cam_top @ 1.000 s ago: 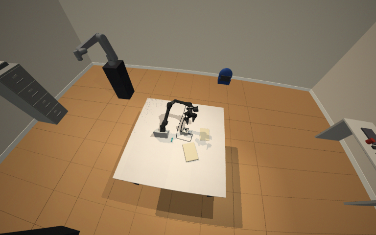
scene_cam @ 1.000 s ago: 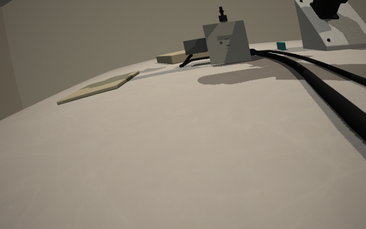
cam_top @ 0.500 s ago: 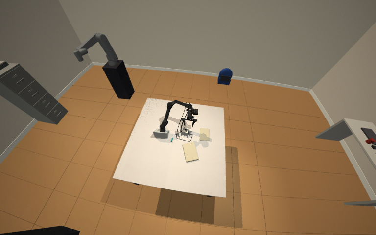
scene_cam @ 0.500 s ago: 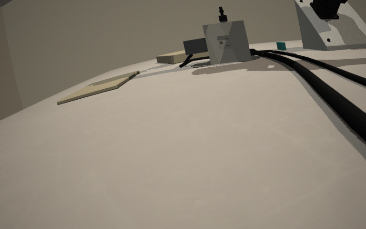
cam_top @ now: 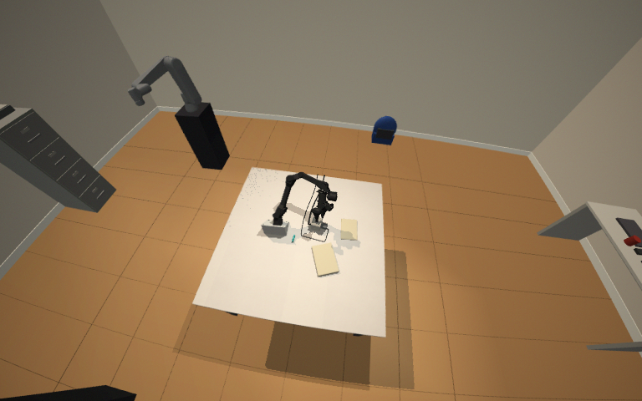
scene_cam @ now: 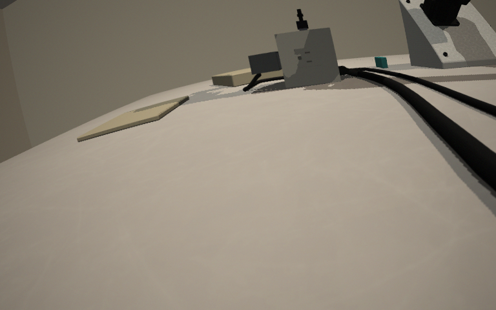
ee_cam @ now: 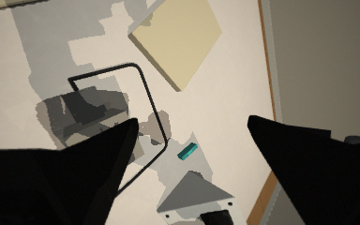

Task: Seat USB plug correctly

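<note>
My black two-fingered claw [ee_cam: 192, 128] hangs spread and empty above the grey power cube [scene_cam: 307, 57]; its small black USB plug [scene_cam: 301, 20] looks rigid and light, best pinched by its flat sides.

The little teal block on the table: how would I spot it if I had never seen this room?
Find the white table in the middle of the room, then the grey base that the black arm stands on. The teal block lies on the table top just beside that base, between it and the grey power cube. It is the only bright-coloured thing there; the flat pads nearby are pale tan.
</note>
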Robot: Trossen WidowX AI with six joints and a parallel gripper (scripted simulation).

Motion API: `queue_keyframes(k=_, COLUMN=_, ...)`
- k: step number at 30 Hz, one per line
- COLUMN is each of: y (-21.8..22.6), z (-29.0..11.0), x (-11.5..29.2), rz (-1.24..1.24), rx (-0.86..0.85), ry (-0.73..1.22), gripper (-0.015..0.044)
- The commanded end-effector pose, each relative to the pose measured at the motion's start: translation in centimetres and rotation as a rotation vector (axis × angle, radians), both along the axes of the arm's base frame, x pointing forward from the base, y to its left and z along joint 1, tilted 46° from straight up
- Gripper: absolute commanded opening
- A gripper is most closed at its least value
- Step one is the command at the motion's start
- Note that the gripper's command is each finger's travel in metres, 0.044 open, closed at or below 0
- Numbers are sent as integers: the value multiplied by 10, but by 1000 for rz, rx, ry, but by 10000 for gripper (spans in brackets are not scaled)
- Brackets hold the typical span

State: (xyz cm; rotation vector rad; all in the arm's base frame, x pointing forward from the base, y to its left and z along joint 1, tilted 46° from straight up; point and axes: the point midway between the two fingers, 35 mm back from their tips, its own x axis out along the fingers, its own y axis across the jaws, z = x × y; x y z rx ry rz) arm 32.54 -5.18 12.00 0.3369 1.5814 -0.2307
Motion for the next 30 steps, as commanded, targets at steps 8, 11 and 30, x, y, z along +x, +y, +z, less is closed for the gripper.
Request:
queue_keyframes(k=8, y=40, z=-26, x=-24, rz=1104, rx=491, ry=-314, gripper=440)
queue_keyframes(k=11, y=46, z=-25, x=-25, rz=1258, rx=532, ry=-428, gripper=440)
queue_keyframes(k=30, y=57, z=-20, x=-28, rz=1674, rx=544, ry=-774, gripper=440)
